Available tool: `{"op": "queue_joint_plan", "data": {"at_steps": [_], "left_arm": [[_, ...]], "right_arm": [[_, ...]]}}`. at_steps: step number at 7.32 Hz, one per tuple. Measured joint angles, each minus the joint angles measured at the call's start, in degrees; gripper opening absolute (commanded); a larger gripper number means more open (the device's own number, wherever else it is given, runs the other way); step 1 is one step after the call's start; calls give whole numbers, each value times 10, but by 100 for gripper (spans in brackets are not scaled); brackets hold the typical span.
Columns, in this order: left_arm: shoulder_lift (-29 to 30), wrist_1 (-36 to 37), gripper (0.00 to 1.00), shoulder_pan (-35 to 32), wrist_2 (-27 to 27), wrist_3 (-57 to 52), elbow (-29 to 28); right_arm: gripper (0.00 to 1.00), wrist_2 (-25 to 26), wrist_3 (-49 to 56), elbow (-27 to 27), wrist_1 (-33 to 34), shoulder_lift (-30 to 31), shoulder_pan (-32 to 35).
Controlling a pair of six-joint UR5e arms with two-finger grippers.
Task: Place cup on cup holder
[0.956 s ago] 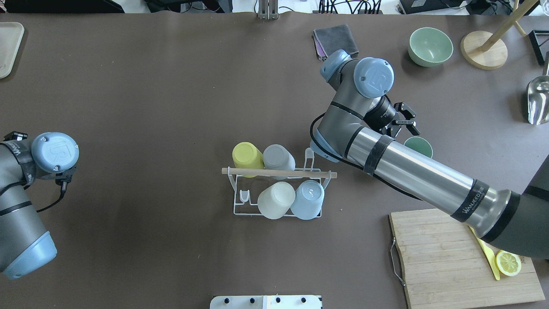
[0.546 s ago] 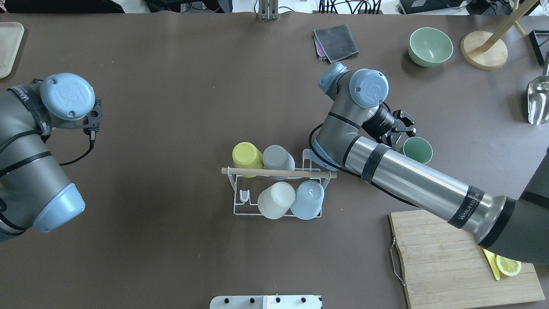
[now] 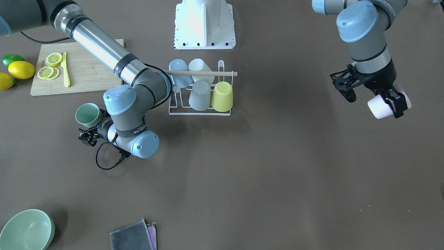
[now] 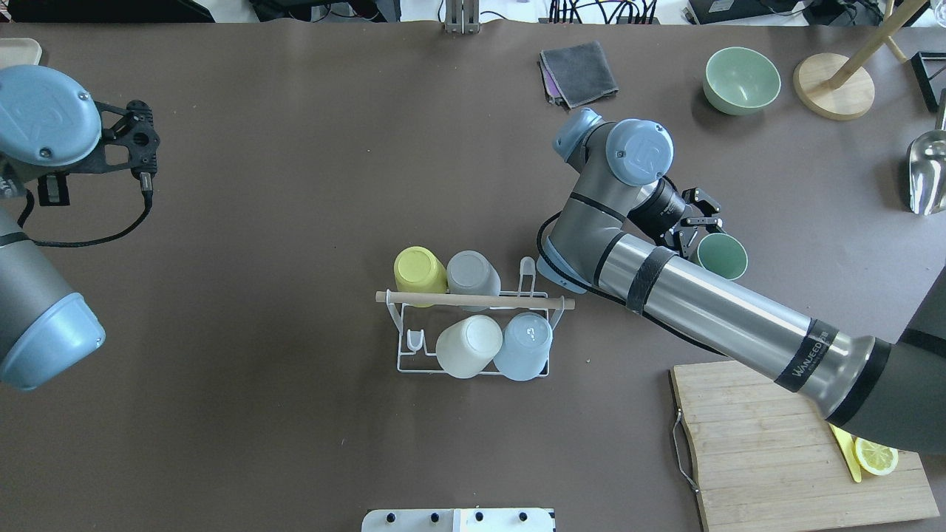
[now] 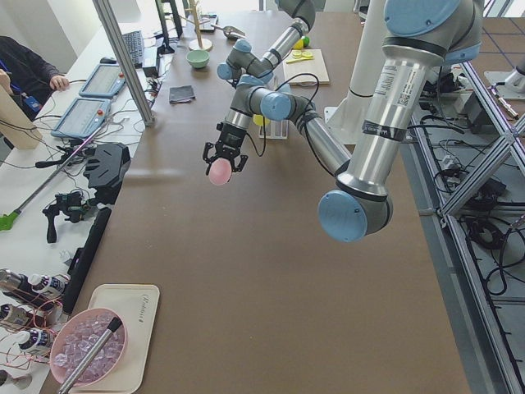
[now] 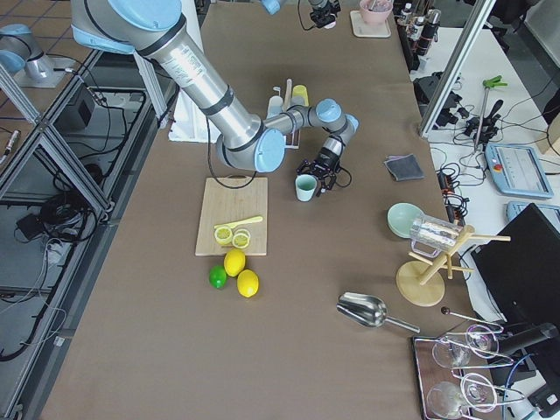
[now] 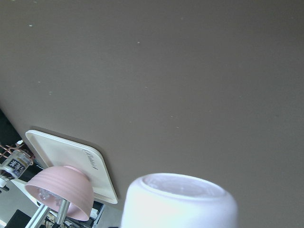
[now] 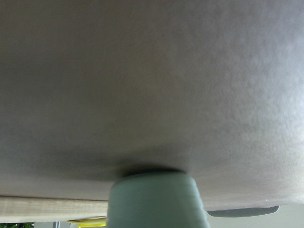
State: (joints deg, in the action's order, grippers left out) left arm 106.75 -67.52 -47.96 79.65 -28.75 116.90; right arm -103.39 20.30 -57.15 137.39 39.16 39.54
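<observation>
Pink cup (image 3: 376,107) is hanging clamped in my left end effector (image 3: 390,103), well apart from the cup holder (image 3: 201,73). My right end effector (image 4: 693,226) is at the green cup (image 4: 724,257), its grip unclear.

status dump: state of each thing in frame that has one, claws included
left claw, shut on pink cup
pink cup, held in the air, on its side
right claw, at green cup, grip unclear
green cup, upright, mouth up
cup holder, four pegs taken, two free
lemon slices, cut, lying on cutting board
</observation>
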Motion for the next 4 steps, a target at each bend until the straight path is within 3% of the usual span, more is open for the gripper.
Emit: {"op": "queue_joint_plan", "data": {"at_steps": [1,2,4], "left_arm": [[-18,-51,59,-1,15,7,4],[-30,-88,54,-6,34,10,7],[-39,-140,53,-30,92,18,8]], "right_arm": [[49,3,6,0,-1,2,-2],[40,4,11,-2,-1,3,-4],[36,5,19,-9,4,5,-1]]}}
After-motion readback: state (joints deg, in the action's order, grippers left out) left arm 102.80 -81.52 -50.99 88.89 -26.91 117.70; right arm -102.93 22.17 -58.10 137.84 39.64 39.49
